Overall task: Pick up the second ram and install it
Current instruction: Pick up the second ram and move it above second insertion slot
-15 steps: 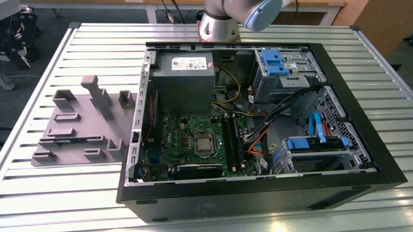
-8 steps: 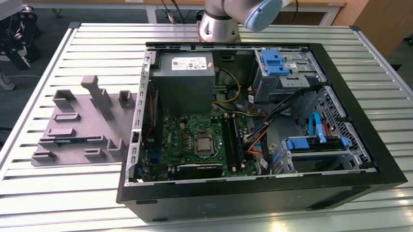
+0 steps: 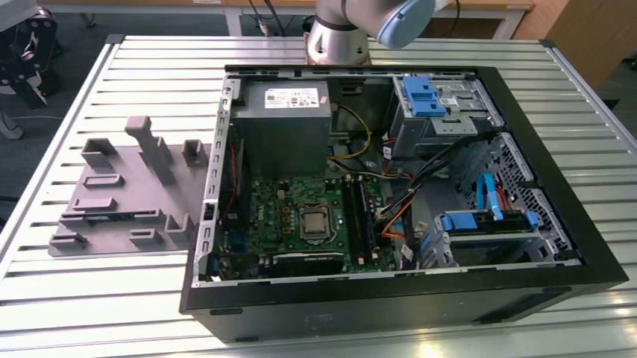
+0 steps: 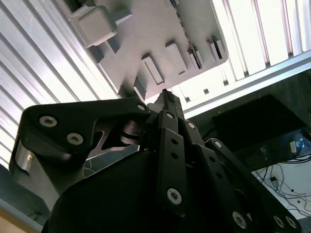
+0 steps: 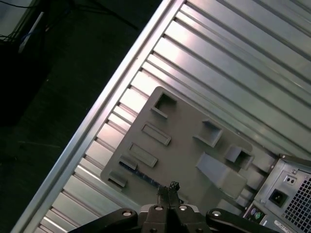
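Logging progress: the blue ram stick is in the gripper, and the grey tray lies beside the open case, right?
No: in the first wrist view the second ram lies in the grey tray, not in the gripper. The tray is beside the open case.

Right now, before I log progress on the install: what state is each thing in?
second ram, lying in the grey holder tray, not gripped.
hand, shut, holding nothing.
computer case, on its side, side panel off, inside exposed.
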{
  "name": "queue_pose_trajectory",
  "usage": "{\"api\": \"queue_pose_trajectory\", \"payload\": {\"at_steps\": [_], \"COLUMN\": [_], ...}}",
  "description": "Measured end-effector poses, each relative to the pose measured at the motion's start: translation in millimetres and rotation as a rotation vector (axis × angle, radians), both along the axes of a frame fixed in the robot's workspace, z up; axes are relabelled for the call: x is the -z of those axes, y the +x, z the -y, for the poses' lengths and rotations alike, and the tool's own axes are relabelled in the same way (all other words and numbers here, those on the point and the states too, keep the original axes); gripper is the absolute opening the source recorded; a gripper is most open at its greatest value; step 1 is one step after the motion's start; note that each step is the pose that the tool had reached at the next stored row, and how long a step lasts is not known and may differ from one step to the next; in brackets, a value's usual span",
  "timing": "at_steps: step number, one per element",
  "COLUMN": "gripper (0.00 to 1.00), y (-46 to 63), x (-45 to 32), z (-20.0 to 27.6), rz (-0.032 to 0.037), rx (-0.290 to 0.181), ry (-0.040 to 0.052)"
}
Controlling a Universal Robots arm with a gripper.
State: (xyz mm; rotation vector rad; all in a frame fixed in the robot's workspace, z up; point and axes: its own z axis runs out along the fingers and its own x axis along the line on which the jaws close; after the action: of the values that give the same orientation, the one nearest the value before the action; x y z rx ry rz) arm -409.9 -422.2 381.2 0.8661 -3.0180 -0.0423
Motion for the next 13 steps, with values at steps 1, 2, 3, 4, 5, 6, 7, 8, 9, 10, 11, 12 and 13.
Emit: {"api": "queue_pose_trajectory", "payload": {"at_steps": [1, 2, 3, 4, 5, 6, 7, 8, 9, 10, 11, 12, 13], "gripper": [0.11, 0.11, 0.11, 0.11, 0.11, 0.11, 0.11, 0.11, 0.11, 0.11, 0.11, 0.11, 0.11], "y": [0.0, 0.0, 0.0, -0.1, -0.1, -0.1, -0.1, -0.1, -0.1, -0.1, -0.1, -0.1, -0.1], "x": [0.0, 0.0, 0.0, 0.0, 0.0, 0.1, 0.1, 0.1, 0.0, 0.1, 0.1, 0.1, 0.0], "z": [0.0, 0.0, 0.0, 0.0, 0.0, 0.0, 0.0, 0.0, 0.0, 0.0, 0.0, 0.0, 0.0], "rz": [-0.0001, 0.0, 0.0, 0.0, 0.0, 0.0001, 0.0002, 0.0001, 0.0, 0.0001, 0.0001, 0.0001, 0.0], "rx": [-0.003, -0.006, -0.012, -0.021, -0.031, -0.044, -0.06, -0.076, -0.091, -0.106, -0.119, -0.131, -0.141], "ry": [0.0, 0.0, 0.0, 0.0, 0.0, 0.0001, 0.0001, 0.0001, 0.0, 0.0, 0.0, 0.0001, 0.0]}}
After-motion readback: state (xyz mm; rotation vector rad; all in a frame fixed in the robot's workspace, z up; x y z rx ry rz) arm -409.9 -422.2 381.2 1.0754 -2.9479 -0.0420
